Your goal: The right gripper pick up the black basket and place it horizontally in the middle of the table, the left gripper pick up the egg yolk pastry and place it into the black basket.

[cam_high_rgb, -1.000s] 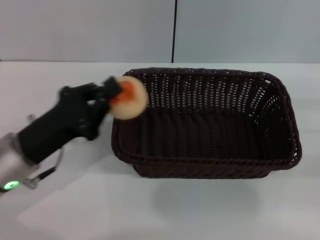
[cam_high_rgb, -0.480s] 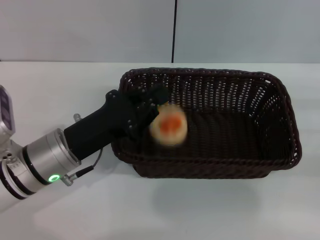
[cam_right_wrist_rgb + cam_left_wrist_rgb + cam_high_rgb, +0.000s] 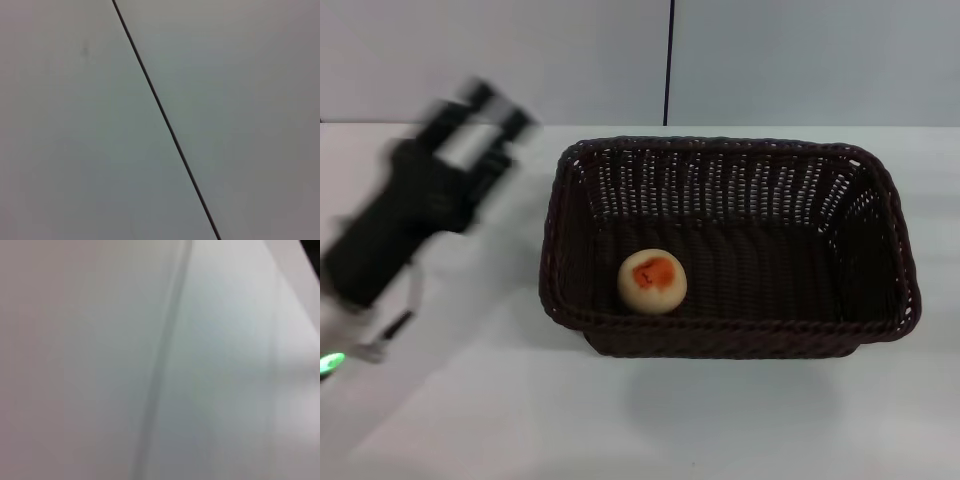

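Both steps look done. The black basket [image 3: 730, 245] sits lengthwise across the middle of the white surface [image 3: 640, 420], upright and open side up. The egg yolk pastry [image 3: 652, 281] lies inside the basket on its floor, near its left-front corner, orange patch up, nothing touching it. The left pincer [image 3: 485, 110] is left of the basket, clear of the rim, fingers spread and empty. The right pincer is out of view. Nothing left, I judge, except parking the arm.
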